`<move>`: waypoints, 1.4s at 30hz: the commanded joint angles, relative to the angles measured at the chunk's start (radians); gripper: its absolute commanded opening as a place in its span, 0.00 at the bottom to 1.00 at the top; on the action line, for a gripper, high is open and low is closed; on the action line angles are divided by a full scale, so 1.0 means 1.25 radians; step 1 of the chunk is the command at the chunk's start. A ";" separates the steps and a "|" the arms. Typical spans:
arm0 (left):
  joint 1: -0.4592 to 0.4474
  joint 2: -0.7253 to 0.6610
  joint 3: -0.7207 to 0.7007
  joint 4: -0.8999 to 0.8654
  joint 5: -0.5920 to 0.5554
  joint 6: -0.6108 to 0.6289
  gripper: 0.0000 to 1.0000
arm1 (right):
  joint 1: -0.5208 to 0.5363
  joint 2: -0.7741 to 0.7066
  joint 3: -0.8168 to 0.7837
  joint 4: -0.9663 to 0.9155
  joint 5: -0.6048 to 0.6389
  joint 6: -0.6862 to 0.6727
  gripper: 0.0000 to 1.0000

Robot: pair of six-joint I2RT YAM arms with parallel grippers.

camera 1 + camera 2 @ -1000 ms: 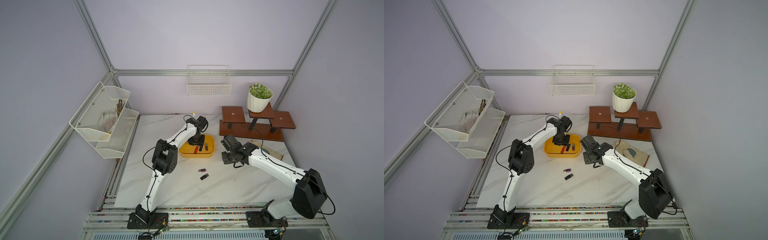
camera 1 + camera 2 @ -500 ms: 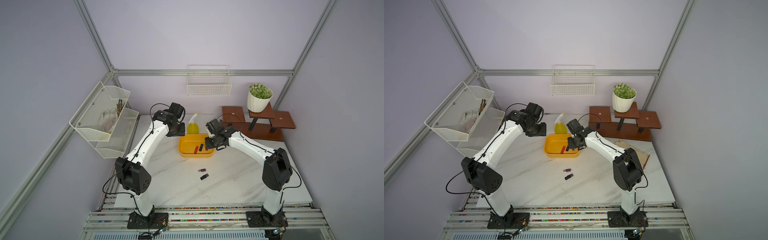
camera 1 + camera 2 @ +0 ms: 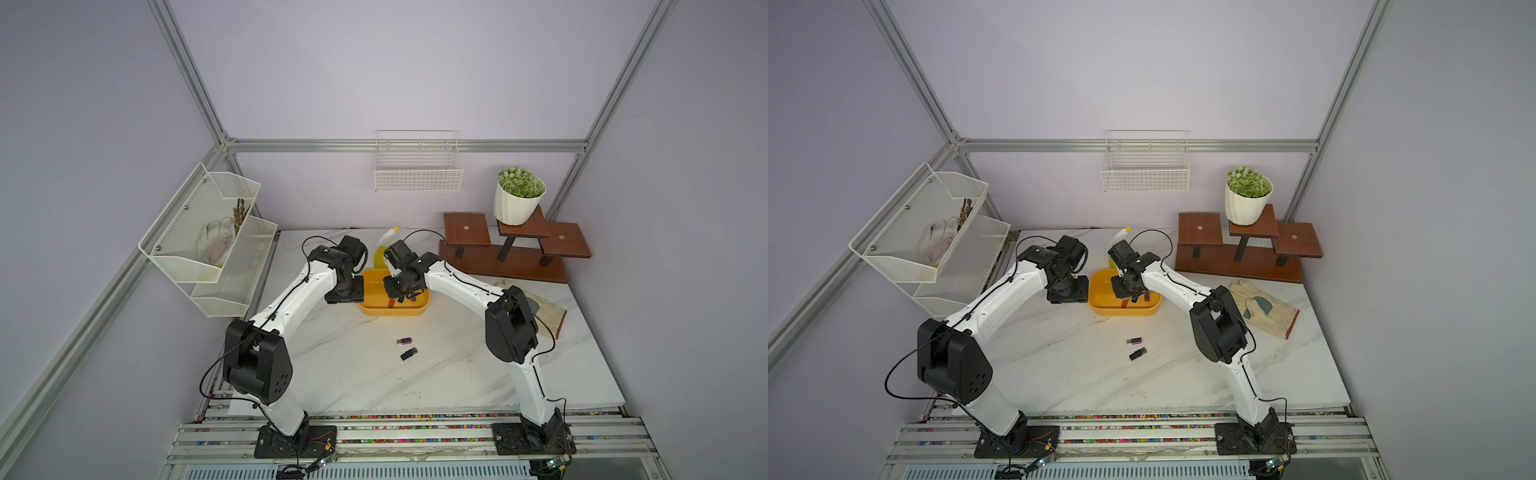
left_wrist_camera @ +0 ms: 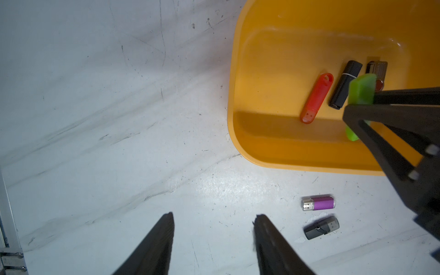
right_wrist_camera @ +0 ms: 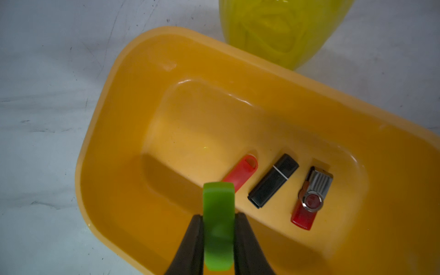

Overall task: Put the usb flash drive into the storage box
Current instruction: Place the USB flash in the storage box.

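The yellow-orange storage box (image 3: pixel 392 311) (image 3: pixel 1121 311) sits mid-table. My right gripper (image 5: pixel 218 215) hangs over the box's inside, shut on a green usb flash drive (image 5: pixel 218 214) (image 4: pixel 362 90) that stands on end between the fingers. On the box floor lie a red drive (image 5: pixel 240 175), a black drive (image 5: pixel 273 181) and a red-and-silver swivel drive (image 5: pixel 309 197). A purple drive (image 3: pixel 404 341) (image 4: pixel 319 202) and a dark grey drive (image 3: pixel 409 353) (image 4: pixel 321 227) lie on the table in front of the box. My left gripper (image 4: pixel 213 215) is open and holds nothing, above bare table beside the box's left end.
A yellow spray bottle (image 3: pixel 382 249) (image 5: pixel 281 28) stands right behind the box. A wooden stand (image 3: pixel 511 253) with a plant pot (image 3: pixel 518 201) is at the back right, and a work glove (image 3: pixel 1262 307) lies on the right. A wire basket (image 3: pixel 417 166) and a mesh rack (image 3: pixel 208 237) hang on the walls.
My right gripper has swung in from the right and now hangs over the box with the green drive. The left gripper has left the box for its left side and opened wider.
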 commanded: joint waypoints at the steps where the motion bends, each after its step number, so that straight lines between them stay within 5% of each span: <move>1: 0.007 -0.032 -0.014 0.032 -0.001 -0.014 0.58 | 0.012 0.031 0.035 0.010 -0.001 0.005 0.00; 28: 0.010 -0.038 -0.049 0.048 0.002 -0.013 0.59 | 0.030 0.126 0.056 0.068 0.060 0.007 0.00; 42: 0.010 -0.035 -0.055 0.049 0.001 -0.010 0.59 | 0.030 0.129 0.056 0.059 0.070 -0.004 0.33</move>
